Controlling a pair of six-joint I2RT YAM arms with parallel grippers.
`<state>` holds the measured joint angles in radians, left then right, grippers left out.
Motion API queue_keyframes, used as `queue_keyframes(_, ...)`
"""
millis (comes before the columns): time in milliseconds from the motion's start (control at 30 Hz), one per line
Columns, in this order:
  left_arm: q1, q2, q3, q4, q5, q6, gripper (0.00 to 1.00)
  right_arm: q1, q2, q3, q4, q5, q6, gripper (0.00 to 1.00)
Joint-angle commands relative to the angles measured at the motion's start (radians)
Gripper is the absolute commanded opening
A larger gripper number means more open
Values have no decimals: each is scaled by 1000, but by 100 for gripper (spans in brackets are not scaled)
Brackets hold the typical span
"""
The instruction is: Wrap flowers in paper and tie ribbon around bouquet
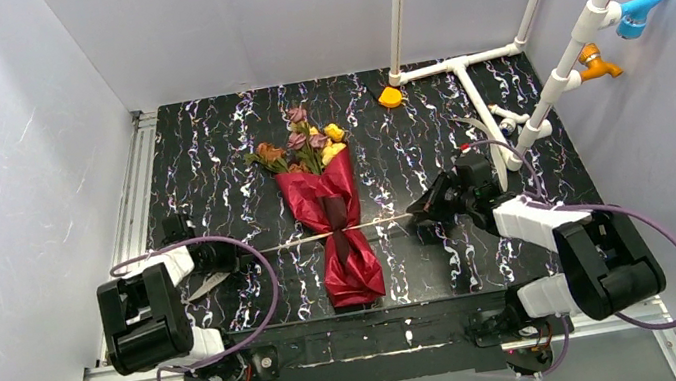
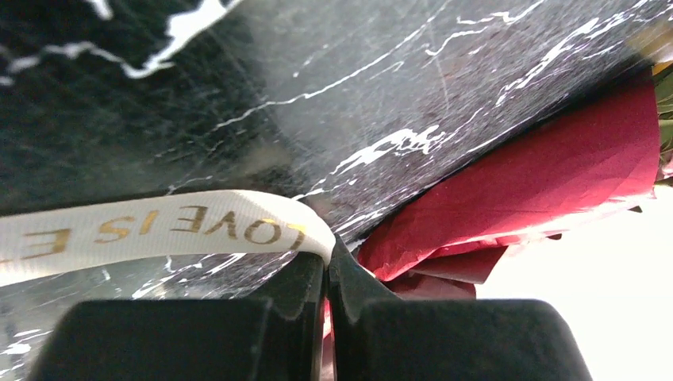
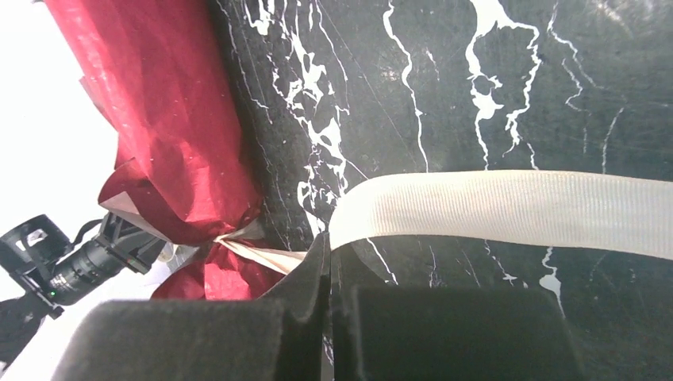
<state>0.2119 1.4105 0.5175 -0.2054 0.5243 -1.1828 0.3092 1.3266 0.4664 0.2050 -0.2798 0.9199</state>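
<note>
The bouquet lies in the middle of the table. Its flowers (image 1: 307, 145) point away from me and its dark red paper (image 1: 349, 260) forms a cone. The cream ribbon (image 1: 291, 244) runs taut across the cone's waist, pinching the paper (image 3: 174, 135) there. My left gripper (image 1: 248, 255) is shut on the ribbon's left end. In the left wrist view the ribbon (image 2: 159, 230), printed with gold letters, bends out of the closed gripper (image 2: 327, 258) beside the paper (image 2: 540, 182). My right gripper (image 1: 411, 216) is shut on the right end. The ribbon (image 3: 508, 210) leaves that gripper (image 3: 329, 254).
A small orange wedge (image 1: 389, 97) sits at the back of the table. A white pipe frame (image 1: 469, 80) stands at the back right, with blue (image 1: 641, 9) and orange (image 1: 598, 63) fittings. Purple cables (image 1: 263, 293) loop around both arms.
</note>
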Motion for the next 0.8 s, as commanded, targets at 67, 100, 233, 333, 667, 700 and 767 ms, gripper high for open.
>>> queue_keyframes(67,98,32,109,-90,-124,221,0,-116,-76,16,-56,103,-135,1)
queue_keyframes(100,97,27,124,-91,-111,237,0,-114,-78,22,-41,78,-139,1)
queue_keyframes(233,75,-18,220,-208,-79,395,23,-13,-102,148,-218,111,-269,63)
queue_keyframes(333,53,-85,300,-299,-131,481,66,1,-179,220,-429,286,-335,86)
queue_keyframes(667,-337,-226,519,-391,-422,700,95,55,-79,279,-643,501,-133,86)
queue_keyframes(700,-394,-226,535,-362,-424,736,95,56,-79,293,-673,537,-117,86)
queue_keyframes(767,-523,-221,554,-315,-460,814,94,56,-99,320,-707,603,-101,86)
